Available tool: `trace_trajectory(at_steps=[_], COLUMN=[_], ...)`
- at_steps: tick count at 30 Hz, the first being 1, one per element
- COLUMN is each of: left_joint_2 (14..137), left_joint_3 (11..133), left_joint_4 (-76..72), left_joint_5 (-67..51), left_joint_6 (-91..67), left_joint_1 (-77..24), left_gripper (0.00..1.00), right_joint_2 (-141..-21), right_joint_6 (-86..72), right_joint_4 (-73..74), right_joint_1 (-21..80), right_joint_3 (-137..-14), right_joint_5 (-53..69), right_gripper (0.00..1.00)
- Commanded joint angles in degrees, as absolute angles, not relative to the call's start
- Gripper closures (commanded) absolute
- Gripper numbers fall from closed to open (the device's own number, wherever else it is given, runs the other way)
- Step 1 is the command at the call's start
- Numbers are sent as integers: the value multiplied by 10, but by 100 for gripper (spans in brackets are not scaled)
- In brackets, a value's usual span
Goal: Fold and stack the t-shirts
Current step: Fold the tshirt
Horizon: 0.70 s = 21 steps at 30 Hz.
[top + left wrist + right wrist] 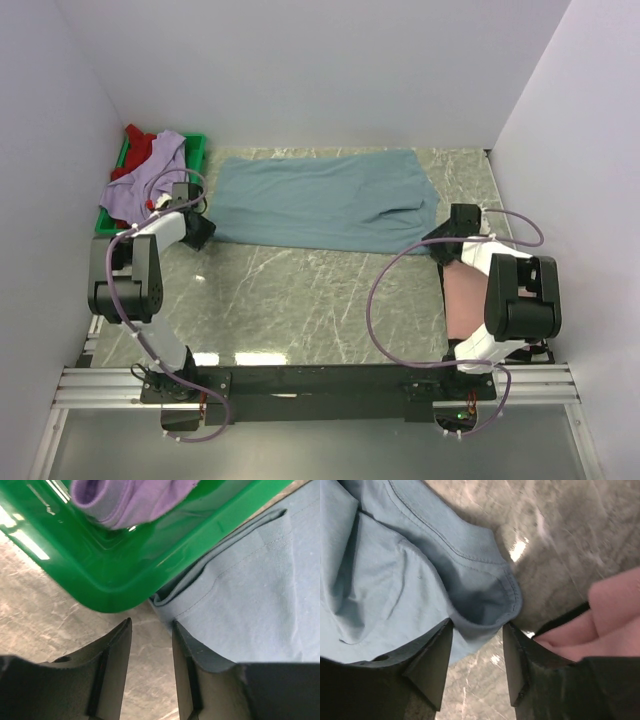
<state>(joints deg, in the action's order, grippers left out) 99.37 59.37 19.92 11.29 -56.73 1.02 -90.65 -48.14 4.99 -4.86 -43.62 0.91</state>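
- Top external view: the grey-blue t-shirt (pixel 320 200) lies spread flat across the far middle of the bench (pixel 300 310), its left end just beside the green tray (pixel 197 146).
- Handling, as a judgement: it is thin, limp knit, light and not fragile. It will sag and drag rather than keep its shape, so two corners should be lifted together.
- Best holds look like the near corners, where doubled hems give a thicker edge to pinch.
- Left gripper (pixel 152 625): jaws fairly narrow but apart, nothing between them, and the shirt's layered corner is just ahead.
- Right gripper (pixel 477 625): jaws apart, with a hemmed edge of the shirt drooping into the gap, not pinched.
- Count: at least five shirts. One is grey-blue. A lavender shirt (pixel 150 175) and a red shirt (pixel 140 145) are heaped in the tray. A salmon pink shirt (pixel 462 300) lies under the right arm, with a black one beneath it.
- One tray, two grippers.
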Motion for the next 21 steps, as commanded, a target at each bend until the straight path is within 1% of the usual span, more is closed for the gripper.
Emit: trace_trajectory(at_steps=[1,2,4,5,7,8,9,10,15,21], left_joint_2=[1003,1008,1010,1010,1009,1006,1003,998,966,910], left_joint_3=[626,633,639,643,649,654,657,658,667,630], left_joint_4=[186,187,194,196,199,206,209,214,256,277], left_joint_5=[128,129,134,137,138,141,141,142,163,171], left_joint_6=[-574,-573,-572,-571,-570,-568,-565,-563,-556,-557], left_joint_1=[4,3,4,4,4,4,4,3,3,4], left_gripper=[58,61,66,78,90,98,99,99,99,99], right_joint_2=[-930,-933,-935,-933,-926,-921,-912,-908,-868,-811], right_joint_6=[-477,-476,-475,-474,-471,-469,-464,-461,-432,-423], right_joint_4=[58,60,62,66,73,76,91,101,166,201], right_joint_1=[-42,-42,-40,-41,-40,-40,-40,-40,-46,-54], right_joint_3=[-458,-465,-468,-469,-474,-477,-482,-486,-519,-496], right_joint_5=[-2,-3,-2,-2,12,12,12,13,11,32], right_gripper=[49,50,58,67,80,85,93,97,99,99])
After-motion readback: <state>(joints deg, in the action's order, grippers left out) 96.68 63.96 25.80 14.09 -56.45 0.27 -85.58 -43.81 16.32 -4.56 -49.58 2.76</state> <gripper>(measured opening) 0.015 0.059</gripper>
